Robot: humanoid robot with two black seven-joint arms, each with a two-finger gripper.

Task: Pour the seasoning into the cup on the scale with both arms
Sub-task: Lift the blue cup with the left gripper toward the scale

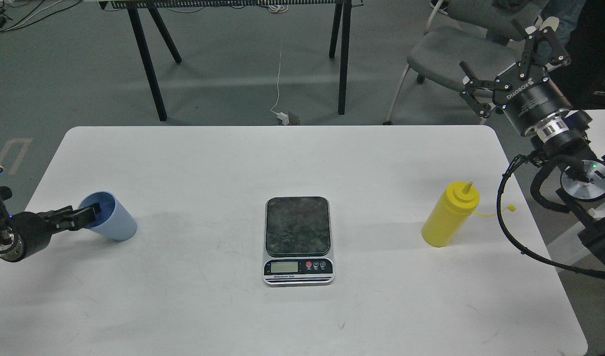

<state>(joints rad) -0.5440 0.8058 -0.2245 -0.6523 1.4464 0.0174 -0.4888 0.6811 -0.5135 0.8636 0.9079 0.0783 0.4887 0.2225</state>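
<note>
The light blue cup (115, 222) stands at the table's left, leaning with its mouth toward the left. My left gripper (87, 216) comes in low from the left, its dark fingertips at the cup's rim and partly inside the mouth; I cannot tell the two fingers apart or whether they pinch the wall. The scale (298, 240) sits in the middle with an empty platform. The yellow seasoning bottle (450, 217) stands at the right, its cap (511, 208) dangling on the tether. My right gripper (502, 62) is open and empty, high beyond the table's far right corner.
The white table (302, 158) carries only these things. A grey chair (445, 54) stands behind the right gripper. Black table legs (149, 64) and a white cable (280, 74) are on the floor behind. My right arm's cable loop (510, 232) hangs close to the bottle.
</note>
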